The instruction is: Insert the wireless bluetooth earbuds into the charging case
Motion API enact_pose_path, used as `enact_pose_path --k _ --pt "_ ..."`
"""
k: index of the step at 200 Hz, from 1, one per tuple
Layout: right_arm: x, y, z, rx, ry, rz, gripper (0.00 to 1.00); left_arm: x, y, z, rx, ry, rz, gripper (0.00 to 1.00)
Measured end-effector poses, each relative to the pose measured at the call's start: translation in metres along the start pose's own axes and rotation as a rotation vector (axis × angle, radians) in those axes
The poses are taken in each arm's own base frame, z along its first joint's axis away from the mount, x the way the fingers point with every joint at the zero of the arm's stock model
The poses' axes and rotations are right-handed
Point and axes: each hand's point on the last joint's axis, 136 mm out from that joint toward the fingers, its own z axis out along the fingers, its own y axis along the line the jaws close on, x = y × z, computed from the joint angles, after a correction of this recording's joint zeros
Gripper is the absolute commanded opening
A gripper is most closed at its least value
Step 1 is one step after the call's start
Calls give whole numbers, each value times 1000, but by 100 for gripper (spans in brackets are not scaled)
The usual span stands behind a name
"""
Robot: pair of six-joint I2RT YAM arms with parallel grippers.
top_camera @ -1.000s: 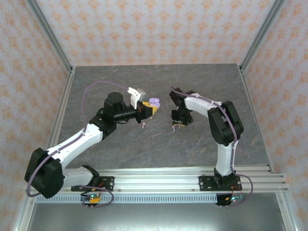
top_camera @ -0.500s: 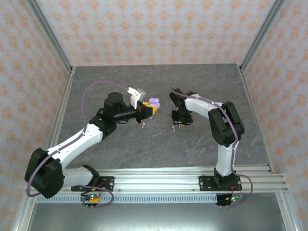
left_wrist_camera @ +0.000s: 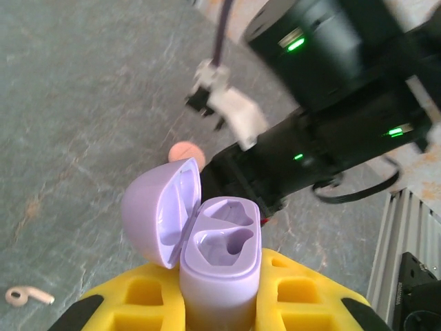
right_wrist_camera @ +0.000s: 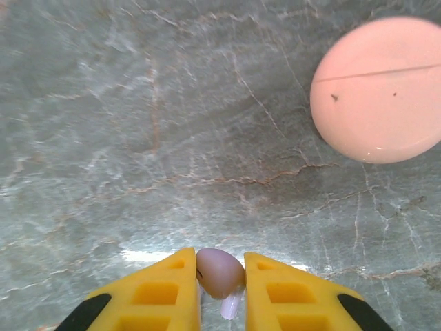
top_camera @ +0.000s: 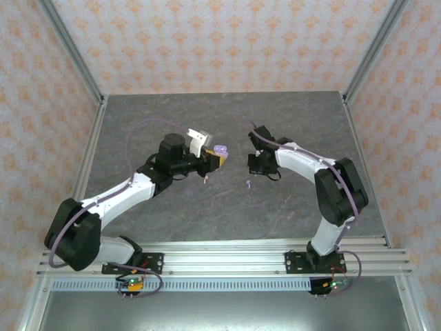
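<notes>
Has just pinched the right claw (top_camera: 255,169) shut on a lilac earbud (right_wrist_camera: 219,272) and raised it off the bench (right_wrist_camera: 138,103). Holds the open lilac case (left_wrist_camera: 222,241) clamped in the left claw (top_camera: 216,158), wells empty. Probably ready to insert.

Orange-patterned walls (top_camera: 207,41) enclose a grey marbled tabletop (top_camera: 207,214) with an aluminium rail (top_camera: 227,258).

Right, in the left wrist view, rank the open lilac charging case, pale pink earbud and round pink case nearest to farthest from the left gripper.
1. Open lilac charging case: in the left gripper.
2. Pale pink earbud: lying lower left.
3. Round pink case: past the lilac case.
</notes>
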Motion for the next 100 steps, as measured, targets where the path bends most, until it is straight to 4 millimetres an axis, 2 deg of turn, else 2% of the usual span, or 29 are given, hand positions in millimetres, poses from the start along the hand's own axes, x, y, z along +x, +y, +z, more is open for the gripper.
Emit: enact_pose_path --k 42,100 --pt "-9 15 -25 -96 -82 -11 19 20 18 17 -30 57 -66 3" --pt "-23 42 -65 -258 -192 -45 20 33 25 33 -4 64 -103 3"
